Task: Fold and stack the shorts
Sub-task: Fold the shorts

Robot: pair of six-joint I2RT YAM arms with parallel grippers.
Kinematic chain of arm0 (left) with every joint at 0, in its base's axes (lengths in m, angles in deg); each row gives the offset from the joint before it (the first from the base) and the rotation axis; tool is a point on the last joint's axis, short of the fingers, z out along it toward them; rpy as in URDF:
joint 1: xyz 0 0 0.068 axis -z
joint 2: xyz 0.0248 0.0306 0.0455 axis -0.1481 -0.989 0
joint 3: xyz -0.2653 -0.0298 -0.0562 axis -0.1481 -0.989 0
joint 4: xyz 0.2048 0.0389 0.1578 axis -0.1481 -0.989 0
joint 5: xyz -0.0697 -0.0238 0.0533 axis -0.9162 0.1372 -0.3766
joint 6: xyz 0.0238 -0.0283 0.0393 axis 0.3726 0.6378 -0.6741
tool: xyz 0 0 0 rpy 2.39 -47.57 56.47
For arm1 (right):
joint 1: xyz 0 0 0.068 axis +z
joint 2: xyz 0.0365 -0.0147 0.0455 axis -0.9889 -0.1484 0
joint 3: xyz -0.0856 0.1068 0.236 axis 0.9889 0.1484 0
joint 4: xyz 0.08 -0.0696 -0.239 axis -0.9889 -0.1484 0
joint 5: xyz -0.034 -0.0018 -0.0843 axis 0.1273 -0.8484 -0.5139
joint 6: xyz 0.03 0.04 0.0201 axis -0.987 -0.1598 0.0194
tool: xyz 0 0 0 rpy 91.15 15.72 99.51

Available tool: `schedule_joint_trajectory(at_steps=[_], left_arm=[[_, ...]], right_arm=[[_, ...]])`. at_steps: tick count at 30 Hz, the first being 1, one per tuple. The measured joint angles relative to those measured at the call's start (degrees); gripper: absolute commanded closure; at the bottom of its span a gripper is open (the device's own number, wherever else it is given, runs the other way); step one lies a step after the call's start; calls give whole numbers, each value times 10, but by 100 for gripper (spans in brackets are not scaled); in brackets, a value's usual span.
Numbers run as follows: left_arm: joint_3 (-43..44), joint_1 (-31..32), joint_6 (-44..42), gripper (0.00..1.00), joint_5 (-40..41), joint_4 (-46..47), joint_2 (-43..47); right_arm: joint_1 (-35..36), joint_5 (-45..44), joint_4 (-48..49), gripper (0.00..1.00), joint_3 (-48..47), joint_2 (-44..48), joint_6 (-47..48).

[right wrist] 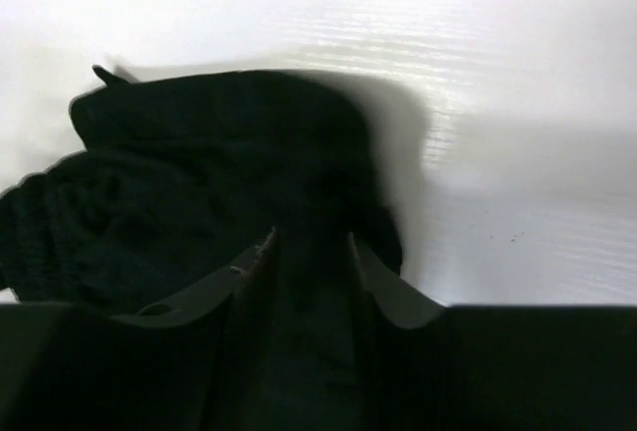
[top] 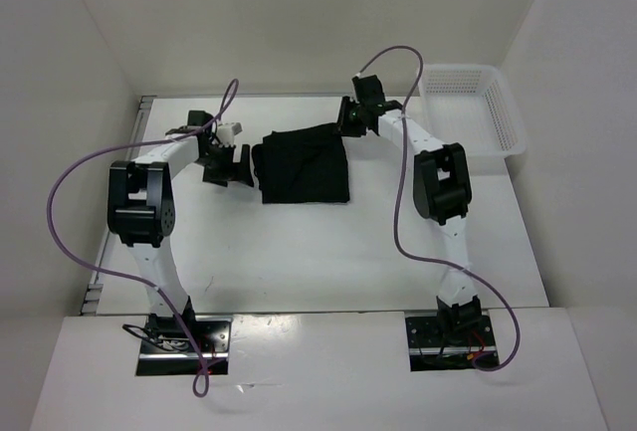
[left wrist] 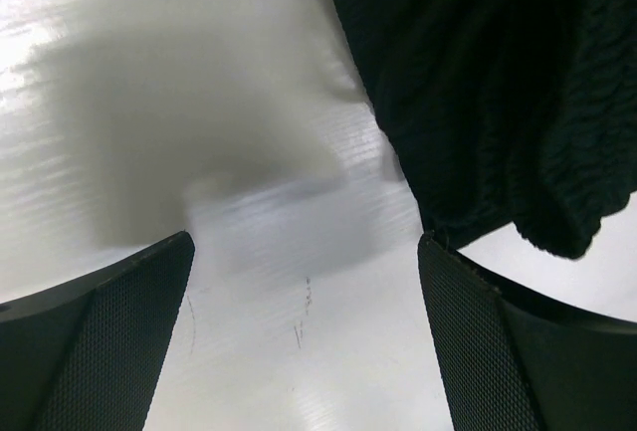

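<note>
Two claws are down low by the black cloth. The right claw [right wrist: 311, 237] has its two fingers still close together. Black cloth fills the thin gap between them, and it seems to be letting go of the shorts [right wrist: 199, 152], though this wrist view is very dark. Past the fingers, the shorts lie in a soft, bunched heap in the left half of that view. Bare white table shows above them and to the right.

The left claw [left wrist: 304, 242] is spread wide. Its two dark fingers [left wrist: 100, 331] sit in the lower corners of its wrist view, with only bare table between them. It holds nothing. An edge of the shorts hangs down from the upper right of that view and ends just above the finger on the right.

From the top view, the shorts make a dark block a bit above the middle of the table [top: 299, 252]. The left claw is just beside their left edge, and the right claw is at their upper right corner. A white basket [top: 510, 112] sits in the upper right of the top view, well apart from the shorts. A purple cable [top: 70, 177] loops from each arm.
</note>
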Motion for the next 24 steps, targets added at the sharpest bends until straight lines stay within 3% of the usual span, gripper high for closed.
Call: schedule_joint_trajectory(at_steps=[3, 5, 11, 18, 24], left_arm=[[-11, 0, 0, 0, 2, 0, 13], [-14, 0, 0, 0, 3, 0, 16], [-1, 0, 0, 0, 14, -6, 15], [131, 0, 0, 0, 18, -5, 12], [193, 0, 0, 0, 31, -2, 15]], right_arm=[[10, -20, 0, 39, -3, 0, 9], [14, -30, -2, 35, -1, 0, 19], [14, -46, -8, 35, 51, 33, 35], [13, -20, -15, 34, 174, 150, 70], [13, -25, -18, 30, 253, 253, 166]])
